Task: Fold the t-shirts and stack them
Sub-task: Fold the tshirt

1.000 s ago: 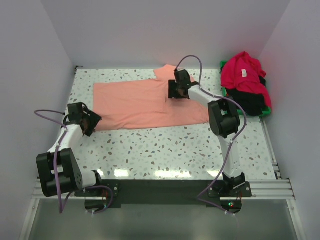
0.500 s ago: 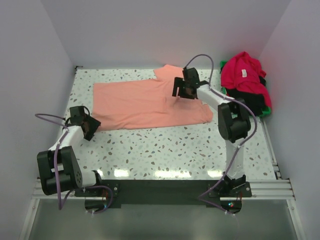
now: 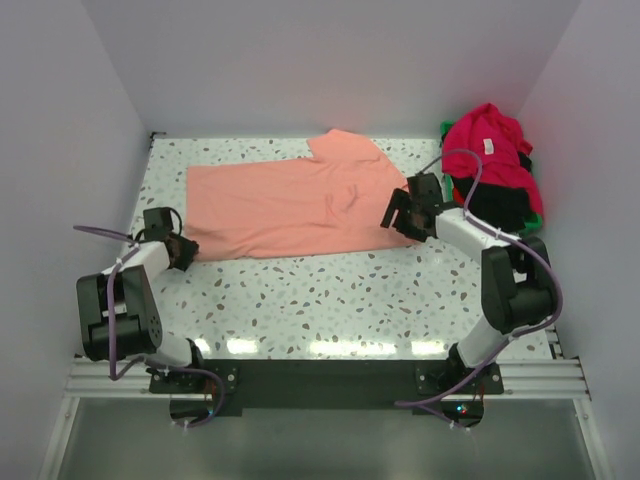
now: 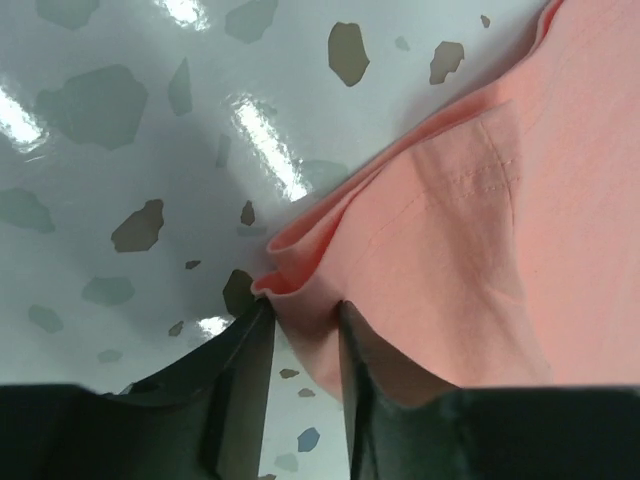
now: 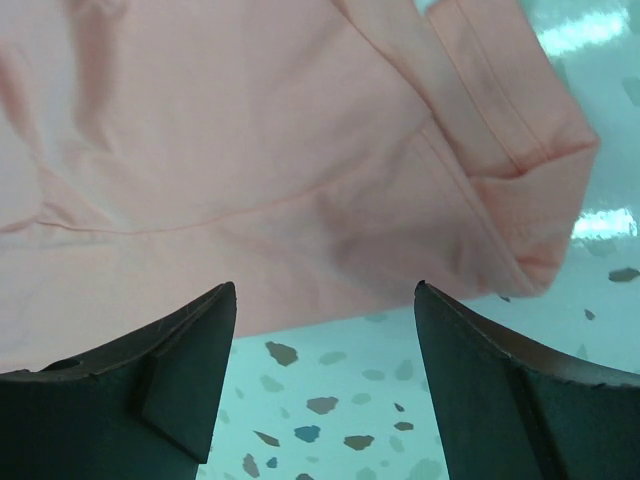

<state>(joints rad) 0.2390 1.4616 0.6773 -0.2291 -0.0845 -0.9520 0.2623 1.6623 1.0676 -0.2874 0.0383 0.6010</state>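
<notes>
A salmon-pink cloth t-shirt (image 3: 280,205) lies spread on the white speckled worktop (image 3: 350,290). A green plastic bin (image 3: 446,128) sits at its far right corner.

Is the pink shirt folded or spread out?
Spread out: the pink shirt lies wide and flat on the table, one sleeve sticking out, only small wrinkles.

In the green bin (image 3: 538,220), the black t-shirt (image 3: 497,205) is mostly covered by the red t-shirt (image 3: 485,150); far from it, a corner of the pink t-shirt (image 4: 480,220) is hidden inside the left gripper (image 4: 303,308).

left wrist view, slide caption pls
Left gripper pinching a bunched corner of the salmon-pink t-shirt on the speckled table.
</notes>
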